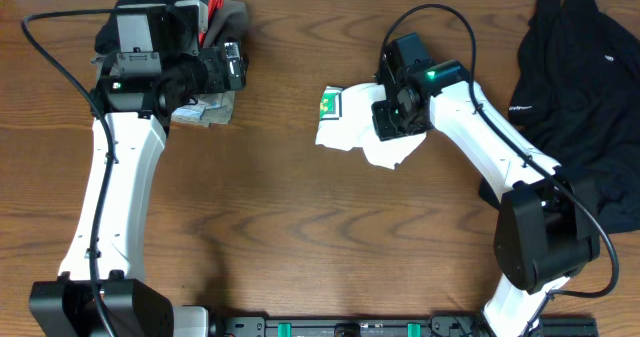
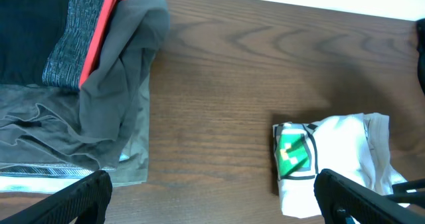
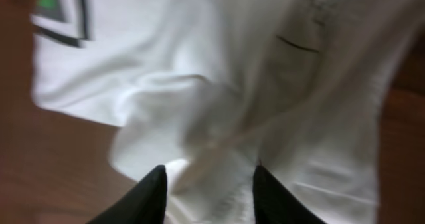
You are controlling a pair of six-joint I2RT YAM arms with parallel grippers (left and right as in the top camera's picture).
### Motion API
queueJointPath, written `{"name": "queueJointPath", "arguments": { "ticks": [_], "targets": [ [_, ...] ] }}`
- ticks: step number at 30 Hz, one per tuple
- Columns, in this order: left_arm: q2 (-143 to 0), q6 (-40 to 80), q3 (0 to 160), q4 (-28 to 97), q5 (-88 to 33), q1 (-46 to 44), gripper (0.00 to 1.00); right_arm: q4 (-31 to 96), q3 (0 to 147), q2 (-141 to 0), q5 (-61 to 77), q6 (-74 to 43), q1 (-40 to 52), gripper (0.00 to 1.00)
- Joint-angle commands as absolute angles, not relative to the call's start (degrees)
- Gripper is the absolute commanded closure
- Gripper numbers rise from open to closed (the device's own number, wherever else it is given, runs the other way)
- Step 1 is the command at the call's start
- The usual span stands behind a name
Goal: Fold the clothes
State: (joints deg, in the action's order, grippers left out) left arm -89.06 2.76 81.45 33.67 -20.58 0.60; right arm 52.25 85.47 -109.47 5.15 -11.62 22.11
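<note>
The white T-shirt (image 1: 345, 129) lies crumpled into a small bundle at the table's centre right, its green pixel print (image 1: 331, 104) showing at the left end. My right gripper (image 1: 396, 117) is just above the bundle's right part. In the right wrist view the fingers (image 3: 207, 174) are closing above a bunched fold of the white cloth (image 3: 219, 84). My left gripper (image 1: 238, 65) hovers at the upper left, open and empty. Its wrist view (image 2: 212, 184) shows bare wood between the fingers and the T-shirt (image 2: 345, 157) at the right.
A pile of folded grey, olive and black garments with a red stripe (image 1: 205, 22) sits at the back left, under the left arm; it also shows in the left wrist view (image 2: 99, 84). A loose black garment (image 1: 585, 87) lies at the right edge.
</note>
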Motion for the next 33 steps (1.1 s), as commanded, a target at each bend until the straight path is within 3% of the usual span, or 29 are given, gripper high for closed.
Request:
{"name": "queueJointPath", "arguments": {
  "ticks": [1, 8, 11, 23, 24, 26, 28, 33],
  "targets": [
    [-89.91, 2.0, 81.97, 33.8, -20.23, 0.84, 0.02, 53.08, 84.95, -108.88, 0.36, -13.76, 22.26, 0.68],
    [-89.91, 2.0, 81.97, 33.85, -20.23, 0.84, 0.02, 53.49, 84.6, -108.88, 0.19, -13.74, 22.26, 0.83],
    [-89.91, 2.0, 81.97, 33.89, -20.23, 0.84, 0.02, 54.0, 84.6, -108.88, -0.8, -14.35, 22.02, 0.99],
    [-89.91, 0.45, 81.84, 35.09, -20.23, 0.84, 0.02, 54.59, 76.42, -108.88, -0.8, -18.81, 16.84, 0.99],
    [-89.91, 0.45, 81.84, 35.14, -20.23, 0.84, 0.02, 53.95, 75.66, -108.88, -0.32, -18.85, 16.62, 0.97],
    [-89.91, 0.43, 81.8, 35.14, -20.23, 0.84, 0.02, 53.49, 75.2, -108.88, 0.71, -18.85, 16.14, 0.76],
    [-89.91, -0.1, 81.73, 35.14, -20.23, 0.84, 0.02, 53.49, 75.2, -108.86, 0.71, -18.85, 15.73, 0.64],
    [-89.91, -0.4, 81.6, 35.14, -19.99, 0.84, 0.02, 53.56, 76.12, -108.44, 3.73, -18.74, 13.34, 0.63]
  ]
}}
